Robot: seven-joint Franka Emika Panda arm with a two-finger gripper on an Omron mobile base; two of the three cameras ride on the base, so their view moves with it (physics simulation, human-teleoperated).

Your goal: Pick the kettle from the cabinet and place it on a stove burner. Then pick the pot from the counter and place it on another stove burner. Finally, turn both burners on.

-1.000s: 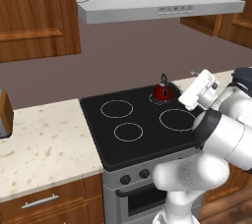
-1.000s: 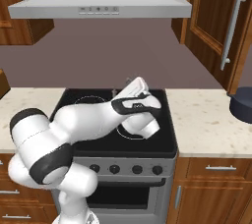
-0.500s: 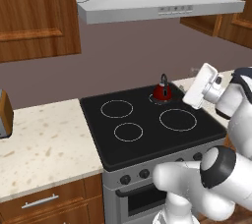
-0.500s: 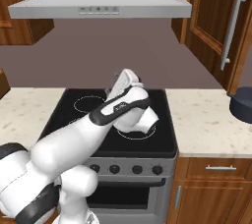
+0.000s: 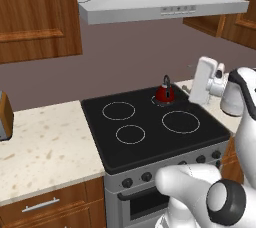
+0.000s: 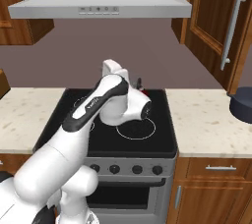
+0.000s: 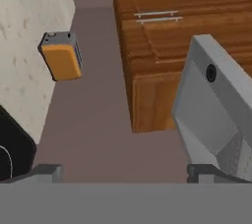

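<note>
Claw (image 7: 125,171) open and empty, kettle (image 5: 164,92) on stove burner (image 5: 164,100) nearby

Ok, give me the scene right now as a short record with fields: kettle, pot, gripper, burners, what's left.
kettle: on the cooktop, standing on the small rear right burner; kettle upright
pot: on the counter right of the stove, not yet moved
gripper: open, holding nothing, raised over the right side of the stove
other burners: three bare, including the largest
knobs: untouched by the gripper
left to do: pot onto a burner, then both burners on
</note>
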